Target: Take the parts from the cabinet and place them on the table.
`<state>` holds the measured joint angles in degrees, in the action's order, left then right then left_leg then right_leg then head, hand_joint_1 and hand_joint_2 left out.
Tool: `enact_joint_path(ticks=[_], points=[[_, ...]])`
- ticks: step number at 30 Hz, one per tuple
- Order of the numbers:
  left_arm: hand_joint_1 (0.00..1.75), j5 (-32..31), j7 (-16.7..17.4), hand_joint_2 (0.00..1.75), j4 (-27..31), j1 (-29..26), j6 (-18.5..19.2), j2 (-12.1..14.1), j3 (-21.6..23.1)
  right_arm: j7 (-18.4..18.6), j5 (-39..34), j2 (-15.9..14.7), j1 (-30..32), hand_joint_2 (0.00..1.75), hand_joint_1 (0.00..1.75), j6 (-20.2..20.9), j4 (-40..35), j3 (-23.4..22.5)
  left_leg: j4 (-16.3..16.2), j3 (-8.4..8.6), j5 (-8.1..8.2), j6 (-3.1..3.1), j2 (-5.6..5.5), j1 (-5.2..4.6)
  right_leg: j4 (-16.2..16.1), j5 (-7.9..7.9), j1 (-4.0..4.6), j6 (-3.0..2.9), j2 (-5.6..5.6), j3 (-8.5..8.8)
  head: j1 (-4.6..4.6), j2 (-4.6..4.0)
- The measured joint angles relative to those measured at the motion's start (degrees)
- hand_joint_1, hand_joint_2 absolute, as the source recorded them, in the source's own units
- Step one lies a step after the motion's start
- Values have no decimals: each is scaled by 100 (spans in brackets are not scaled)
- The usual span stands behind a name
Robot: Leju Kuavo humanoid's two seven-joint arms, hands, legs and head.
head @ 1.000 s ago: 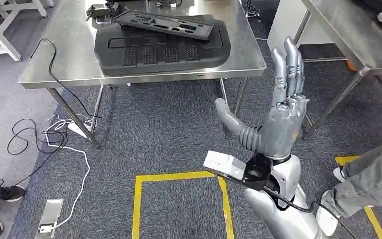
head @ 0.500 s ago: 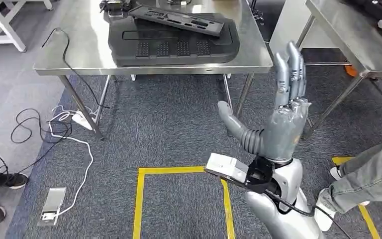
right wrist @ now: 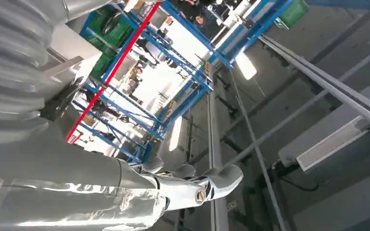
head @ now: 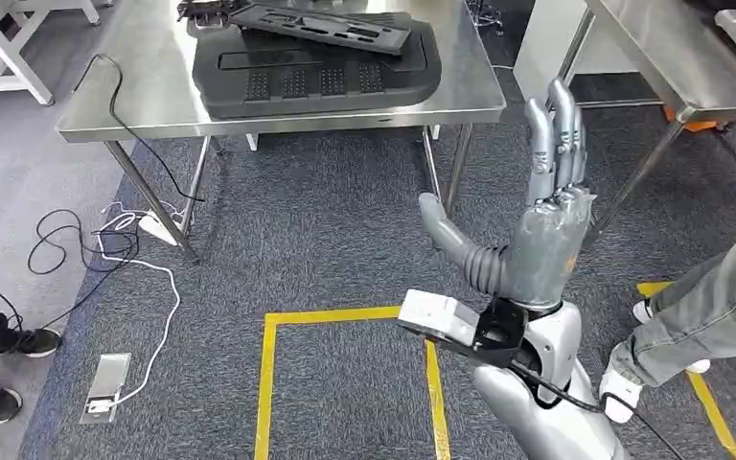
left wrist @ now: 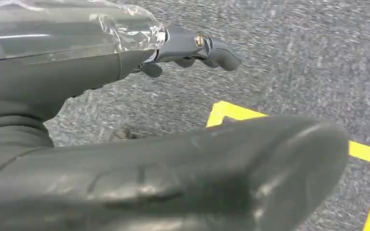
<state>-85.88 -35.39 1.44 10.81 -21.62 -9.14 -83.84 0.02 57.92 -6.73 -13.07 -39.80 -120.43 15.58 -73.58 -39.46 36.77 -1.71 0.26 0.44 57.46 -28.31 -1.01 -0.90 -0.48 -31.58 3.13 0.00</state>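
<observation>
Steel table (head: 134, 86) at the head view's far side carries 2 black parts (head: 316, 59), stacked. Nearer than the table, the right hand (head: 537, 225) stands raised over carpet, fingers straight, thumb spread, holding nothing.

Left wrist view: left hand (left wrist: 125, 144) over carpet and yellow tape (left wrist: 366, 154), fingers apart, holding nothing.

Right wrist view: right hand's fingers (right wrist: 192, 190) extended toward the grey ceiling.

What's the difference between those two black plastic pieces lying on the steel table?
The big black tray is broad and thick, with rounded corners and ribbed patches, and lies flat on the steel table. The narrow black panel is long, slim and pierced with slots, and rests tilted on top of the tray rather than on the table. Both are black moulded parts.
</observation>
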Motion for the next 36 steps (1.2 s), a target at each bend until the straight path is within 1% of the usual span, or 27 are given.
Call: enact_joint_path(ticks=[1,2,3,5,6,9,10,11,12,13,15,16,17,18,20,21,22,25,26,27,28,30,31,32,33,35,36], points=[[0,0,-2,0,0,-5,0,0,0,4,0,0,1,175,0,0,4,0,-255,-40,57,-17,1,7,19,30,1,5,-6,-58,-2,0],[0,0,0,0,0,-7,0,0,0,9,0,0,2,175,0,0,13,0,-251,32,-44,-21,2,13,37,55,-1,17,-11,-110,-2,0],[0,0,0,0,0,-7,0,0,0,13,0,0,2,175,0,0,24,0,4,239,-240,-15,2,21,57,77,-3,32,-11,-155,-2,0],[0,-2,0,0,0,-3,0,0,0,13,0,0,1,175,0,0,31,0,1047,899,-613,13,-1,29,99,103,-12,68,-9,-209,-7,0],[0,-2,0,0,0,2,0,0,0,15,-2,0,0,0,0,0,31,0,1467,1111,-566,38,-16,19,124,113,7,91,-12,-244,-9,0],[0,-2,0,0,0,-6,0,0,0,4,-63,0,-6,0,0,0,33,2,1554,1093,-595,98,-18,-23,139,196,16,188,-12,-272,-7,0],[0,-4,0,0,0,-9,0,0,0,-4,-103,0,-1,0,0,0,33,4,1555,1077,-624,148,-14,-27,131,225,18,230,-13,-270,13,0],[0,-4,-2,0,0,-8,0,-4,0,-7,-124,-2,2,0,0,0,33,2,1621,1068,-680,233,12,28,170,159,3,254,-9,-301,11,0],[0,-7,0,0,0,4,0,-4,0,-7,-151,-2,1,0,0,0,33,2,1619,1017,-722,287,25,16,316,-31,-1,276,8,-356,20,0],[0,-11,0,0,0,6,0,-4,0,-19,-162,-2,2,0,0,0,33,2,1616,964,-752,334,31,13,634,-302,-1,287,14,-481,74,0],[0,-26,0,0,0,1,0,-4,0,-63,-214,-2,26,0,0,0,33,0,1604,861,-801,377,42,-14,1518,-794,-1,314,18,-780,107,0],[0,-28,0,0,0,-2,0,-4,0,-81,-266,-2,44,0,0,0,33,-4,1590,812,-829,379,42,-24,1837,-870,0,321,18,-863,111,0],[0,-42,-2,0,0,-7,0,-4,0,-107,-326,-2,64,0,0,0,33,-7,1578,772,-848,376,43,-31,1881,-783,1,316,18,-824,116,0],[0,-50,-4,0,0,-8,2,-4,0,-129,-402,-2,79,0,0,0,33,-9,1563,742,-864,369,43,-35,1653,-598,3,299,18,-648,116,0],[0,-55,-9,0,0,-7,0,-4,0,-168,-507,-2,78,0,0,0,33,-11,1526,722,-874,356,42,-37,675,-201,12,246,16,-41,125,0],[0,-55,-15,0,0,-6,0,-4,0,-173,-531,-2,78,0,0,0,33,-13,1511,714,-877,349,43,-36,189,-211,19,204,13,202,131,0],[0,-55,-20,0,0,-3,0,-4,0,-173,-562,-2,84,0,0,0,33,-13,1484,678,-897,305,42,-61,82,-230,64,202,18,277,109,0],[0,-55,-31,0,0,-2,0,-7,0,-171,-634,-4,91,0,0,-2,33,-13,1501,653,-964,199,45,-44,48,-207,79,163,36,214,96,0],[0,-55,-31,0,0,-1,0,-7,0,-166,-647,-9,91,0,0,-2,33,-13,1485,644,-958,170,43,-75,-33,-160,18,94,36,206,94,0],[0,-57,-37,0,0,0,0,-4,0,-162,-669,-9,89,0,0,0,33,-13,1367,609,-820,127,17,-55,-51,-117,7,57,17,215,87,0],[0,-61,-44,0,0,2,0,-4,0,-153,-688,-9,85,0,0,-2,33,-13,1084,491,-589,87,9,-40,-55,-92,5,10,16,186,20,0],[0,-68,-46,0,0,-4,0,-4,0,-140,-699,-9,90,0,0,0,33,-13,201,136,-133,33,10,-8,-33,-73,12,-11,15,127,2,0],[0,-79,-46,0,0,-9,0,-4,0,-131,-699,-9,90,0,0,0,33,-13,-140,6,-25,16,11,1,-17,-68,13,-8,16,99,-4,0],[0,-98,-46,0,0,-10,0,-4,0,-118,-699,-9,91,0,0,0,33,-13,-261,-25,-48,10,11,10,4,-61,12,-7,19,76,-11,0],[0,-105,-46,0,0,-8,0,-4,0,-109,-697,-9,93,0,0,0,33,-13,-98,82,-214,11,11,20,26,-61,9,-6,24,60,-18,0],[0,-114,-46,0,0,-6,0,-4,0,-101,-697,-11,91,0,0,-2,33,-13,819,577,-703,35,8,30,60,-73,5,12,49,57,-24,0],[0,-116,-46,0,0,-7,0,-4,0,-101,-697,-11,92,0,0,-2,33,-13,1277,786,-832,55,-27,33,73,-83,5,30,55,47,-31,0]])
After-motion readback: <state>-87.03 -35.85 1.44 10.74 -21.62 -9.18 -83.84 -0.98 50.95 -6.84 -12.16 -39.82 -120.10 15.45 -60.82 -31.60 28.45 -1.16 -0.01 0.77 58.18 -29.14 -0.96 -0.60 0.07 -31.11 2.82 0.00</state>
